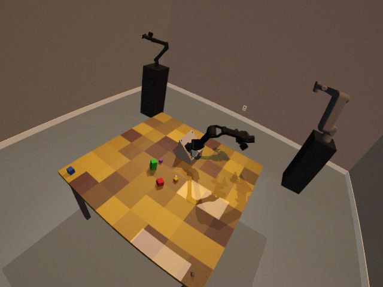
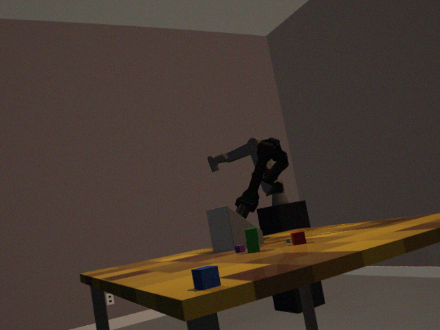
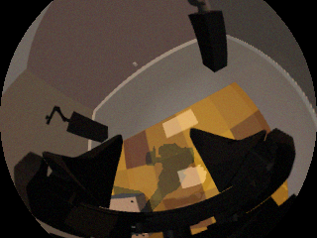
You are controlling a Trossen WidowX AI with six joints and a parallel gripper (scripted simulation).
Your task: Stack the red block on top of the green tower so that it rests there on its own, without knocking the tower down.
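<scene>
Red block [image 1: 160, 182] sits flat on the tabletop [image 1: 197, 247], in the middle region, touching nothing. Green tower [image 1: 153, 164] stands upright a short way from it, toward the far-left side of the tabletop as the top view shows it; the two are near each other but apart. A small purple cube [image 1: 160, 160] lies just beside the tower, and a small yellow cube [image 1: 175, 179] lies near the red block on its other side. A blue block [image 1: 70, 170] rests alone at the left corner of the tabletop, well apart from the rest. A tiny grey cube [image 1: 192, 274] sits close to the near corner.

The arm rises from a grey wedge-shaped base [image 1: 185, 150] near the far edge of the tabletop. It reaches away from the blocks, toward the right corner, with the gripper [image 1: 244, 144] held high above that side of the tabletop and well apart from both the red block and the tower. In the wrist view the two dark fingers stand wide apart, with the patchwork tabletop showing between them; the gripper holds nothing.

Beyond the tabletop, two other arms stand on dark pedestals [image 1: 154, 89] on the floor.
</scene>
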